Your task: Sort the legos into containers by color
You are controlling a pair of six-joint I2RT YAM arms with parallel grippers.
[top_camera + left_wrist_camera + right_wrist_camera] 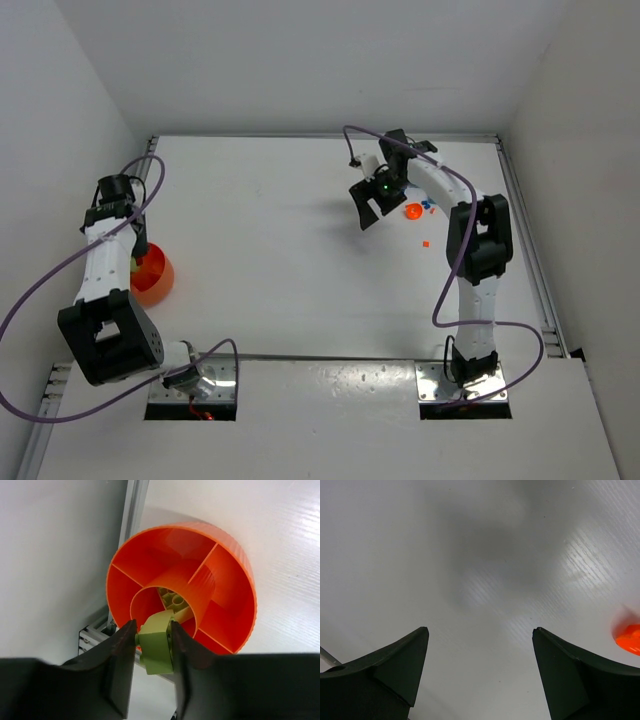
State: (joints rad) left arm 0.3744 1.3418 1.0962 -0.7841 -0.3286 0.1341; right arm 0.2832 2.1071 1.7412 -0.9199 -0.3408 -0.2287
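The orange container (235, 565) is a round bowl with a central well and several outer compartments; it sits at the table's left edge (155, 280). My left gripper (152, 647) is shut on a light green lego (157, 650), held just over the bowl's near rim. Another green lego (172, 601) lies in the central well. Right of centre, my right gripper (368, 205) hovers open and empty over bare table (480, 645). Just to its right lie an orange lego (413, 211), blue legos (429, 206) and a tiny orange bit (424, 243). The orange lego (628, 637) also shows at the right wrist view's edge.
White walls close in the table on the left, back and right. An aluminium rail (132, 510) runs along the left wall behind the bowl. Purple cables loop off both arms.
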